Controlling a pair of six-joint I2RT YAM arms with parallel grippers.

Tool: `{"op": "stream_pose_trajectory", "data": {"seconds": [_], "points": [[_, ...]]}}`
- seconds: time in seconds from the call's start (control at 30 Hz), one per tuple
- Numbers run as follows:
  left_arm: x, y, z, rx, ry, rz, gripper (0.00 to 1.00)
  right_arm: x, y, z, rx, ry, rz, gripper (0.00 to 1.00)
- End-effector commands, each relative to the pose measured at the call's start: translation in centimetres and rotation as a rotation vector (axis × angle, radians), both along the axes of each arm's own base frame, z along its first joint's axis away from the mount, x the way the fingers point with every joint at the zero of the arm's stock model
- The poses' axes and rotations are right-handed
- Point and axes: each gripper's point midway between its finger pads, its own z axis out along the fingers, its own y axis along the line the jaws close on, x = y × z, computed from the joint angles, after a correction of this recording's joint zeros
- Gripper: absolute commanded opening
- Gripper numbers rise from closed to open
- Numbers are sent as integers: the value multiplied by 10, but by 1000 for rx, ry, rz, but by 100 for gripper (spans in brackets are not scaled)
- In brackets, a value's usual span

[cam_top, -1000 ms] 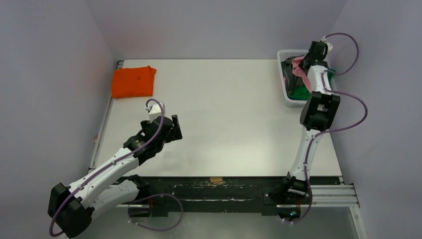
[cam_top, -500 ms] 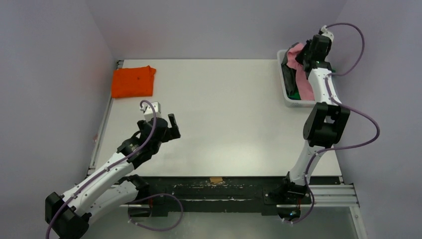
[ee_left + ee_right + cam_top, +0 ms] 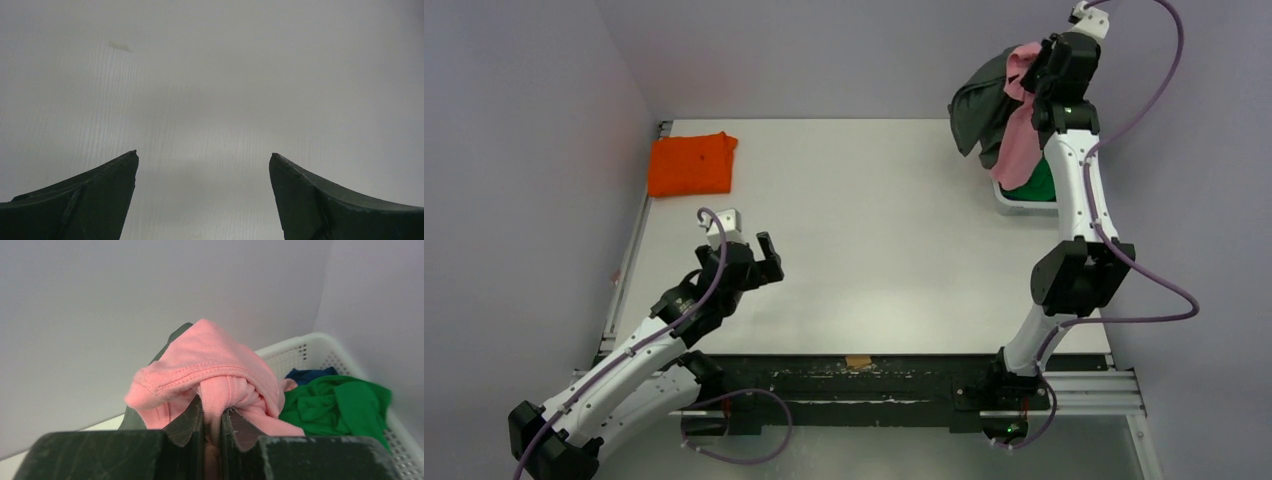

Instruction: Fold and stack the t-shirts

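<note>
My right gripper is shut on a bunched fold of the pink t-shirt, lifted high above the white basket. In the top view the pink t-shirt hangs from the right gripper, and a dark grey t-shirt dangles with it. A green t-shirt lies in the basket, beside a bit of blue cloth. A folded orange t-shirt lies at the table's far left. My left gripper hovers open over bare table, its fingers wide apart.
The basket sits at the table's far right corner, close to the right wall. A dark rail runs along the near edge of the white table. Purple cables loop from both arms.
The right arm has risen and pulled the pink t-shirt up out of the basket, with the grey one trailing. The left arm has hardly moved.
</note>
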Motion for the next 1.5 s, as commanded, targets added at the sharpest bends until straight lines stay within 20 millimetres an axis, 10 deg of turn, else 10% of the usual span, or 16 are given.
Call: {"op": "stream_pose_trajectory", "data": {"seconds": [0.0, 0.33, 0.43, 0.57, 0.93, 1.47], "points": [[2, 1, 3, -8, -12, 11, 100, -6, -47, 13, -86, 12, -195, 10], [6, -1, -2, 13, 13, 9, 100, 16, -94, -121, -88, 369, -308, 16], [6, -2, -3, 15, 16, 9, 100, 18, -94, -158, -75, 454, -272, 35], [7, -1, -4, 17, 12, 12, 100, 2, -101, -157, -77, 463, -298, 60], [10, -5, -8, 16, 5, -1, 100, -67, -150, -136, -36, 415, -389, 67], [13, -6, -12, 15, 7, -4, 100, -37, -152, -232, 136, 534, -252, 50]]}}
